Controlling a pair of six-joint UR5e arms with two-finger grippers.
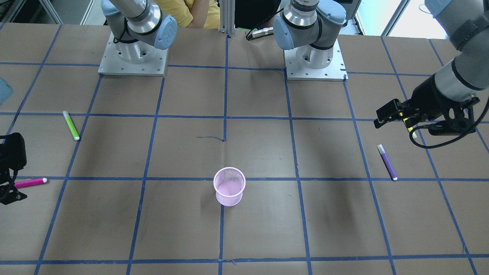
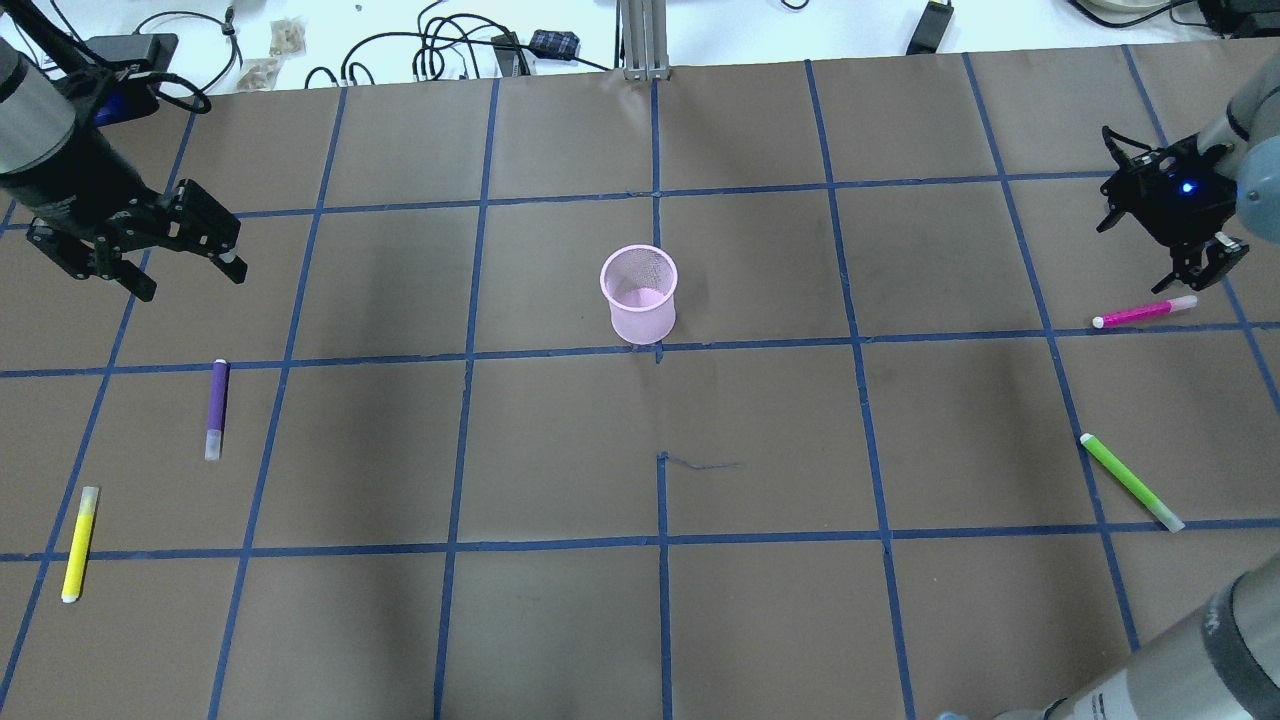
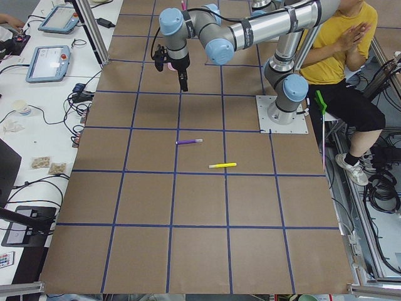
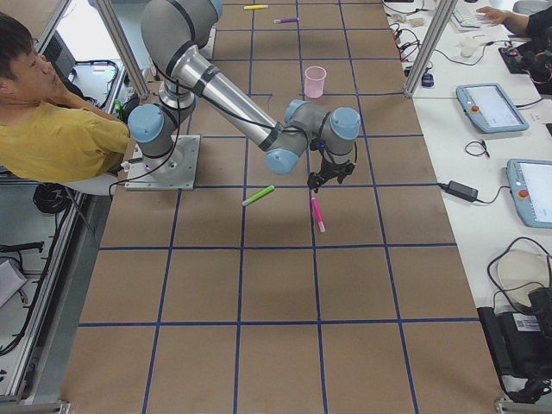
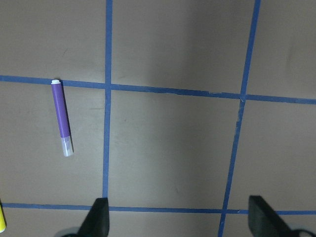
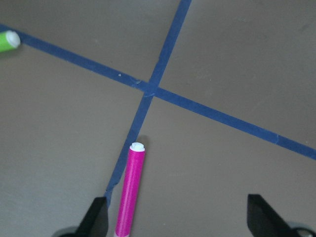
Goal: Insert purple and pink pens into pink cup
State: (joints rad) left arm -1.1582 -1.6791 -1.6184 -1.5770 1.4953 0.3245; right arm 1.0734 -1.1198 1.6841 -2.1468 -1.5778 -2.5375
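Observation:
The pink cup [image 2: 640,293] stands upright near the table's middle, with nothing in it. At the robot's left the purple pen [image 2: 216,408] lies flat. My left gripper [image 2: 190,280] hovers open to the side of it, toward the table's middle. In the left wrist view the purple pen [image 5: 62,117] sits well left of the gap between the empty fingertips [image 5: 101,215]. The pink pen [image 2: 1144,313] lies flat at the robot's right. My right gripper [image 2: 1200,272] hangs open just over its capped end. In the right wrist view the pink pen [image 6: 129,190] lies close to the left fingertip [image 6: 98,217].
A lime-green pen [image 2: 1132,482] lies nearer the robot on its right, and a yellow pen [image 2: 79,543] on its left. Blue tape lines grid the brown table [image 2: 760,430]. A person in a yellow shirt [image 4: 52,129] sits behind the arm bases [image 1: 133,57].

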